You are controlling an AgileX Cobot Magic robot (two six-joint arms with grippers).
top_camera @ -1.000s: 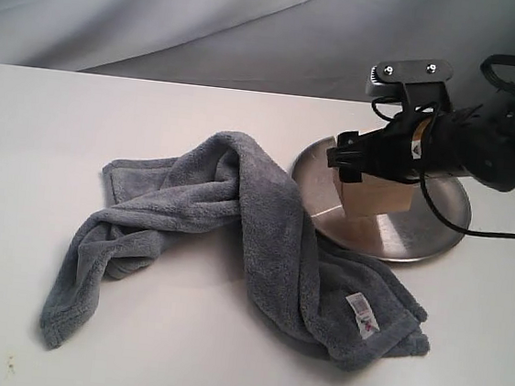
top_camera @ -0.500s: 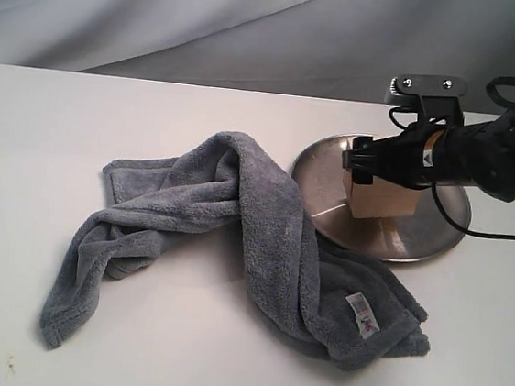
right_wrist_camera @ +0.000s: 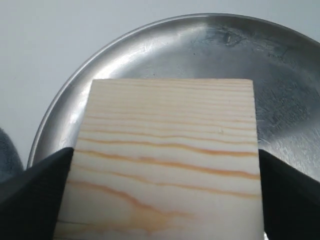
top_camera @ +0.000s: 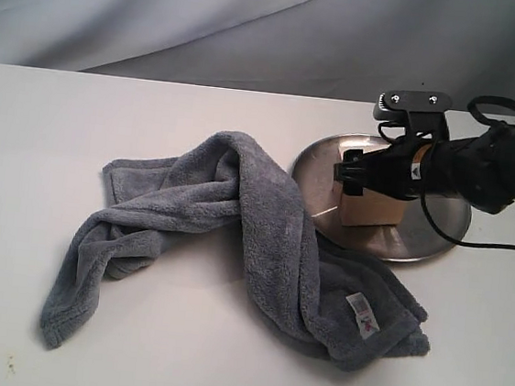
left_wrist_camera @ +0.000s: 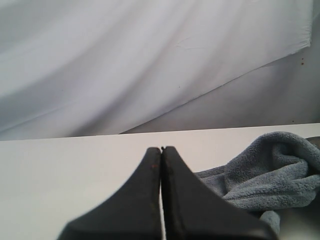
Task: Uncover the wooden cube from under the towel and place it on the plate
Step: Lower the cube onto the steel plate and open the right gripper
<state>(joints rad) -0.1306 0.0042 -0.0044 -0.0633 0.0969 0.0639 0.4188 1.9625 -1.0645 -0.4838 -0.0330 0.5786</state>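
Observation:
The pale wooden cube [top_camera: 367,207] [right_wrist_camera: 170,150] is over the left part of the silver plate [top_camera: 438,232] [right_wrist_camera: 280,75]. My right gripper [top_camera: 356,170] [right_wrist_camera: 165,156] is shut on it, one black finger [right_wrist_camera: 35,195] against each side. The cube's underside is down at the dish; I cannot tell whether it touches. The blue-grey towel [top_camera: 236,218] [left_wrist_camera: 272,172] lies crumpled on the table to the left, its near end overlapping the plate's left rim. My left gripper [left_wrist_camera: 161,150] is shut on nothing, above the table beside the towel; it is out of the exterior view.
The white table [top_camera: 43,134] runs up to a grey cloth backdrop [top_camera: 211,22]. The towel's label [top_camera: 362,316] lies at its front right corner. A black cable [top_camera: 473,242] loops from the right arm over the plate's right edge.
The right gripper, still holding the cube, drifted a little right and then came back left and lower onto the plate. The towel has not moved.

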